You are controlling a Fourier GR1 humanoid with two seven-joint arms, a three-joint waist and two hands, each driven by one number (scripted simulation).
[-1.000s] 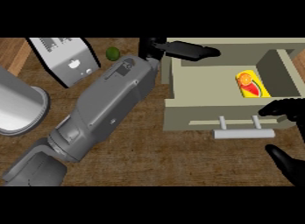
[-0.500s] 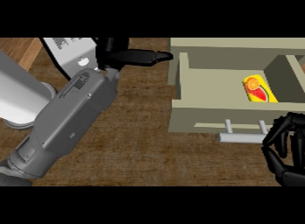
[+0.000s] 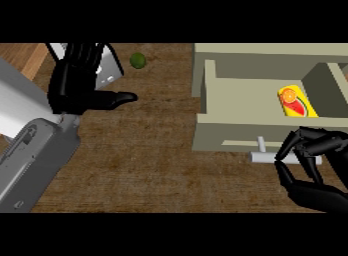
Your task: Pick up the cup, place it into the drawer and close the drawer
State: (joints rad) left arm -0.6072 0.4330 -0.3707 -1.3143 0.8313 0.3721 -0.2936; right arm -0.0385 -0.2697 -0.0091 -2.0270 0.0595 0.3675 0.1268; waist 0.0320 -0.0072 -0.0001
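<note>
The cup (image 3: pixel 296 101), yellow with a red mark, lies on its side inside the open drawer (image 3: pixel 243 97), at about 2 o'clock in the view, against the drawer's right wall. At 4 o'clock the right hand (image 3: pixel 321 162) sits at the drawer's front, its fingers (image 3: pixel 299 145) clenched over the right part of the white handle (image 3: pixel 264 157), thumb beneath it. At 10 o'clock the left hand (image 3: pixel 75 87) hovers over the wooden surface (image 3: pixel 155 160), fingers released and straight, thumb pointing toward 3 o'clock, grasping nothing. A small green fruit (image 3: pixel 138 60) lies at 11 o'clock, well apart from the drawer.
</note>
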